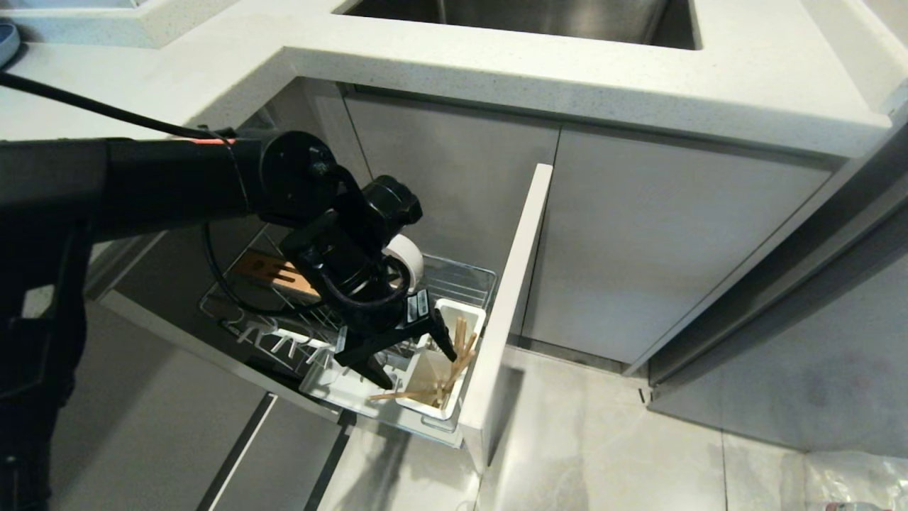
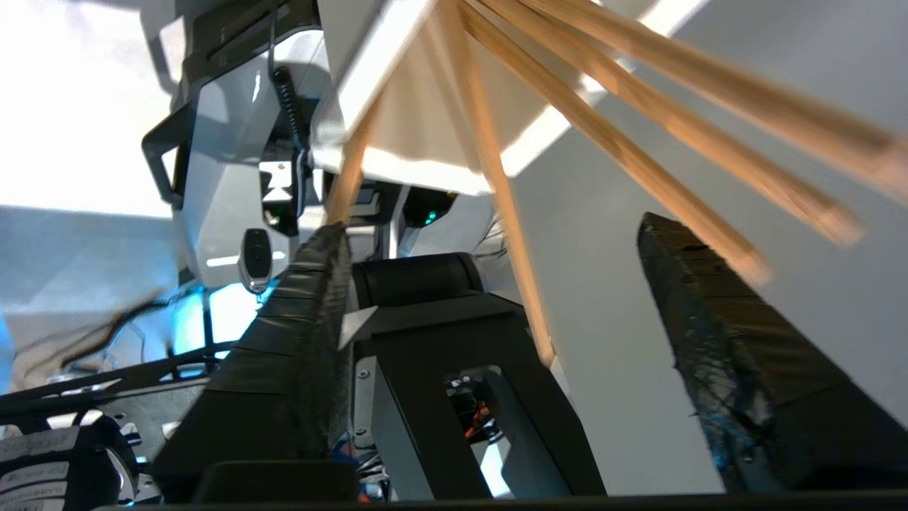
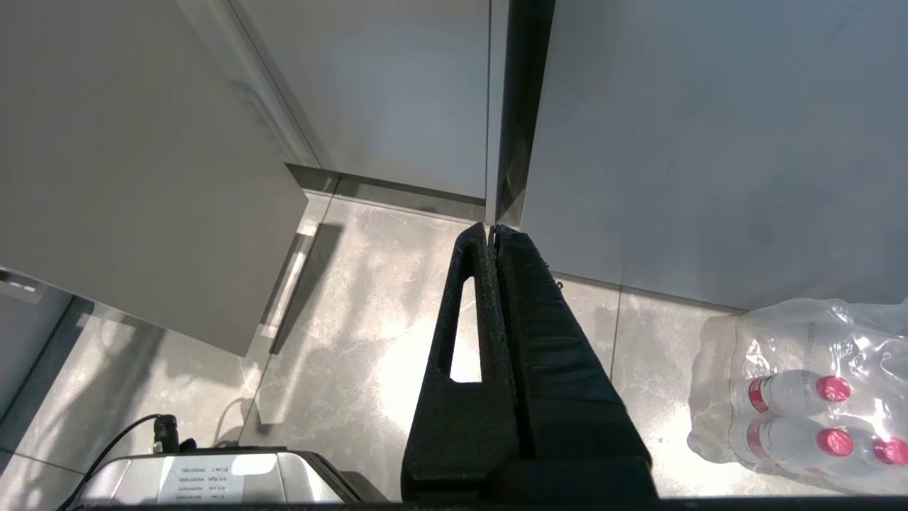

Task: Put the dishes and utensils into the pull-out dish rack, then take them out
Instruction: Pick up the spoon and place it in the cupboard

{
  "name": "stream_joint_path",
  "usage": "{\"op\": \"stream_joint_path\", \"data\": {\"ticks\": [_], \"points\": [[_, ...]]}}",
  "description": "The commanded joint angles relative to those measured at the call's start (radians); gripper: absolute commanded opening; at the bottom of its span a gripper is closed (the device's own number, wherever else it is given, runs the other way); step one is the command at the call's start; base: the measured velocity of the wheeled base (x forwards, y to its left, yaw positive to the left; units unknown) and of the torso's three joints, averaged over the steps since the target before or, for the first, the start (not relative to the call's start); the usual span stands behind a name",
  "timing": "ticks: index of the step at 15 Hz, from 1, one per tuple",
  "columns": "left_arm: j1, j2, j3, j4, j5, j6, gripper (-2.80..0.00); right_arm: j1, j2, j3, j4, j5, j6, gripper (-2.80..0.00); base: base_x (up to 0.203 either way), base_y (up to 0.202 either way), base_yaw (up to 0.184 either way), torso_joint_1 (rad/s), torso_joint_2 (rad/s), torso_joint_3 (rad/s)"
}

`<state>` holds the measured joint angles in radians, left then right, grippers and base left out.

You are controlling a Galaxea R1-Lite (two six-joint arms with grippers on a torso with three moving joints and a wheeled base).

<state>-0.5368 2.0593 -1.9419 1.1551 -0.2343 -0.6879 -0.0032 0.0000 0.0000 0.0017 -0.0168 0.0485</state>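
- I've got the left gripper spread open, holding nothing, over the white utensil cup.
- Chopsticks stand in the cup between the fingers.
- Right gripper closed, parked near the floor.

I count five chopsticks in one utensil cup, one off-white bowl, one dish rack, a pack of red-capped bottles
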Motion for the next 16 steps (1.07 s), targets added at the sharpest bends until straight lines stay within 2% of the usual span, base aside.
{"op": "stream_joint_path", "data": {"ticks": [1,5,6,13,16], "points": [[0.0,-0.058,0.0,0.006,-0.002,-0.004,0.0,0.0,0.0,0.002,0.0,0.0,0.001,-2.8,0.0,0.0,0.0,0.0,0.0,0.0],[-0.001,-0.16,0.001,0.01,0.03,-0.005,0.0,0.0,0.0,0.002,0.0,0.0,0.001,-2.8,0.0,0.0,0.0,0.0,0.0,0.0],[-0.002,-0.191,0.001,0.011,0.04,-0.004,-2.8,0.0,0.0,0.002,0.0,0.0,0.001,-2.8,0.0,0.0,0.0,0.0,0.0,0.0],[-0.012,-0.409,-0.002,0.018,0.076,0.011,-2.8,0.0,0.0,0.002,0.0,0.0,0.001,-2.8,0.0,0.0,0.0,0.0,0.0,0.0],[-0.012,-0.514,-0.002,0.013,0.1,0.053,-2.8,0.0,0.0,0.002,0.0,0.0,0.001,-2.8,0.0,0.0,0.0,0.0,0.0,0.0]]}}
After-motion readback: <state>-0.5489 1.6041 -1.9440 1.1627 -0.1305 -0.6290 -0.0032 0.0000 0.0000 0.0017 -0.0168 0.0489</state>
